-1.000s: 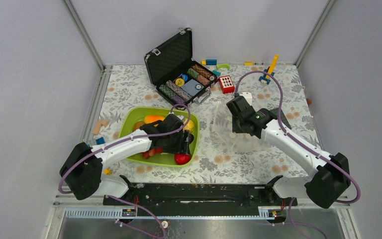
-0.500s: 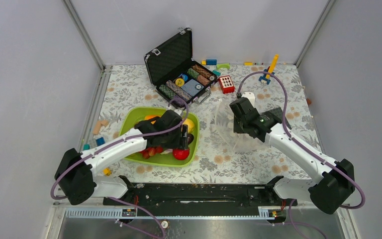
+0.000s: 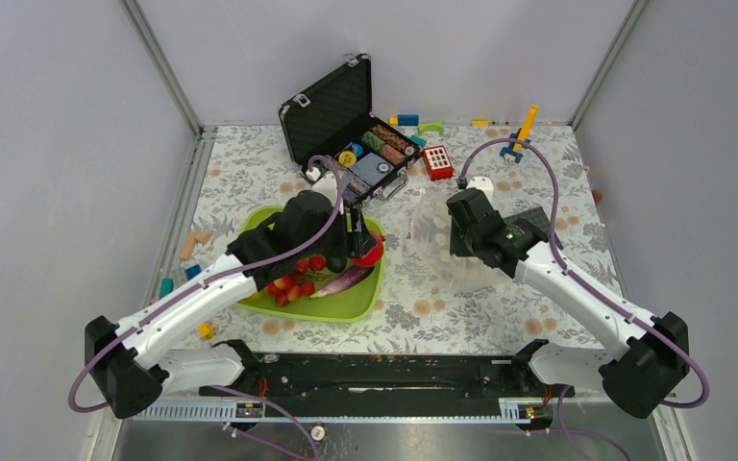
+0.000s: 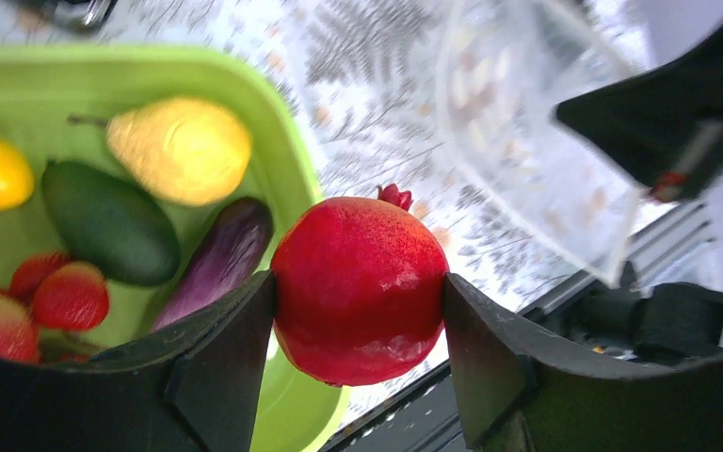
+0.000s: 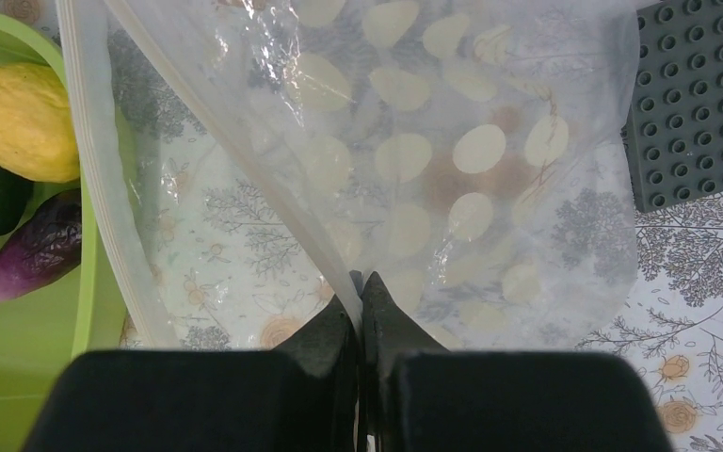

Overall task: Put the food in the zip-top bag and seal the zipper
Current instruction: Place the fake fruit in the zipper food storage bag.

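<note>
Bag (image 4: 527,132) blurred; left claw (image 4: 358,315) clamps fruit (image 4: 358,259)

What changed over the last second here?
The left jaws, holding the red fruit, lifted it from the tray's near right corner and carried it away from the bases. The right jaws stayed shut on the bag; the other food stayed in the tray.

No text, label, brand or number can be read in any view. The poker chips (image 3: 377,146) in the open black case (image 3: 327,110) and the red block (image 3: 437,162) near the table's far edge are too small to show legible markings.
</note>
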Controlling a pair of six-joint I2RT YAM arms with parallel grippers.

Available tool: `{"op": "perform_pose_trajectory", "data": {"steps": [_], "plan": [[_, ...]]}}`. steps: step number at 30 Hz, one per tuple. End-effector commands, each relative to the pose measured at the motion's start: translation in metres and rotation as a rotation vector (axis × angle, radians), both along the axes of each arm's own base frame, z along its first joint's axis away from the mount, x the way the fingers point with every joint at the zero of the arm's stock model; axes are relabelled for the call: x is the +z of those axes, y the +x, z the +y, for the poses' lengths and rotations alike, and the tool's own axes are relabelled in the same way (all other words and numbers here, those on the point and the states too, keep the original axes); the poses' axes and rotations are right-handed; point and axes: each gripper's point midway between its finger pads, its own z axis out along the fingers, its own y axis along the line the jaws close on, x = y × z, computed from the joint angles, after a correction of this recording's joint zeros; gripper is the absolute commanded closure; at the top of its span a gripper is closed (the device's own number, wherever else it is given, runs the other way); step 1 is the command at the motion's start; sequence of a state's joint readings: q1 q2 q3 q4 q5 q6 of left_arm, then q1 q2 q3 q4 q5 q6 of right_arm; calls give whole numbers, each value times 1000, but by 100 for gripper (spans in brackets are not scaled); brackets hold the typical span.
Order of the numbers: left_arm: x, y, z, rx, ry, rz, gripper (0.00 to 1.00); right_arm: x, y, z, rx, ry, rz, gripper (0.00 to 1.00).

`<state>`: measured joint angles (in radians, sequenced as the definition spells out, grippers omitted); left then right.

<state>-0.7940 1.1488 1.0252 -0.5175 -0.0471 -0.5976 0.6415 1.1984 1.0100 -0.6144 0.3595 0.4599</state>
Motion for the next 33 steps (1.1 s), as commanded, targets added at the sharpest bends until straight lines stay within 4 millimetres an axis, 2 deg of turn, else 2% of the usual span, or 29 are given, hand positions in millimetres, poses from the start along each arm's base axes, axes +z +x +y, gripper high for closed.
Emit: {"op": "perform_pose_trajectory", "data": {"steps": [1,6,13,16,25,33], "plan": [[88,11,-35,-96,-257,-229,79,7,4,10,21,51,-17,98],[108,16,-68,-186,-366,-263,77,7,-3,22,68,107,14,98],[97,19,-102,-258,-395,-220,79,6,-5,36,94,170,37,98],[90,17,-109,-269,-399,-215,79,7,-4,36,89,179,25,97],[70,31,-121,-231,-394,-182,78,14,-9,45,120,254,4,96],[53,29,-113,-210,-349,-156,75,22,-8,38,74,287,-40,94]]}}
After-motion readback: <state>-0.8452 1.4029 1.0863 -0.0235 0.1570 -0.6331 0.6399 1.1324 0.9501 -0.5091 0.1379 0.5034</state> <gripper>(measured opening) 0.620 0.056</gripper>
